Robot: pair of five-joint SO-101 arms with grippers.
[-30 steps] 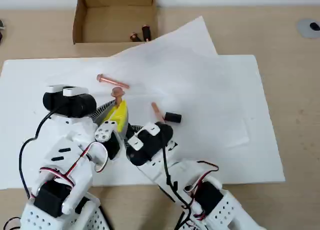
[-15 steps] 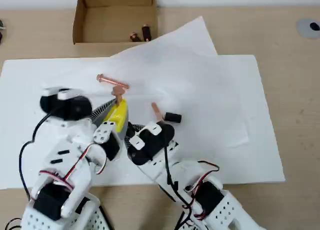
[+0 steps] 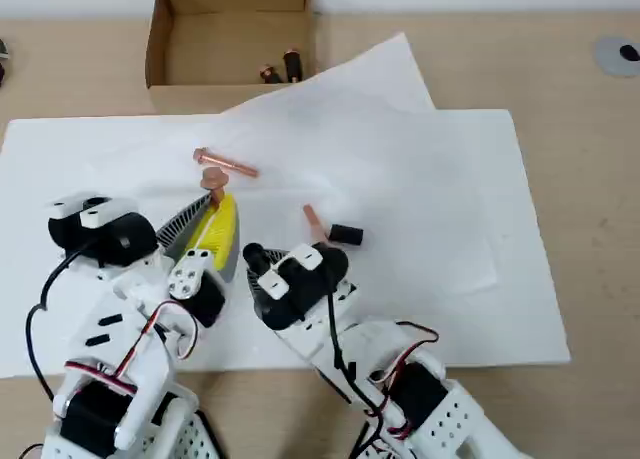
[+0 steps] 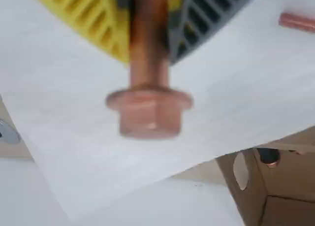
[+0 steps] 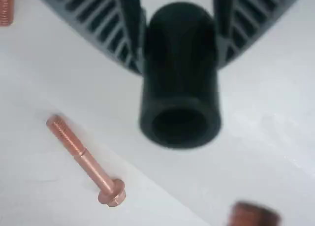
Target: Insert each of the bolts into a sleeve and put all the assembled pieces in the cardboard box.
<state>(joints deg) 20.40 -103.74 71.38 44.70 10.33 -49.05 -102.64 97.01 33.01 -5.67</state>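
An open brown cardboard box [image 3: 158,41] stands at the far side of the wooden tabletop [image 3: 585,179]. It holds two assembled bolt-and-sleeve pieces [image 3: 291,64], which lie by its wall nearest the arms. The left tool [image 3: 212,199] is clamped on a copper flanged bolt [image 3: 213,178] above the white paper sheets [image 3: 420,169], just beside a loose copper bolt [image 3: 229,163]. The right tool [image 5: 179,53] is clamped on a black cylindrical sleeve [image 5: 179,105]. A third bolt [image 3: 313,219] and a second black sleeve [image 3: 346,234] lie close together on the paper.
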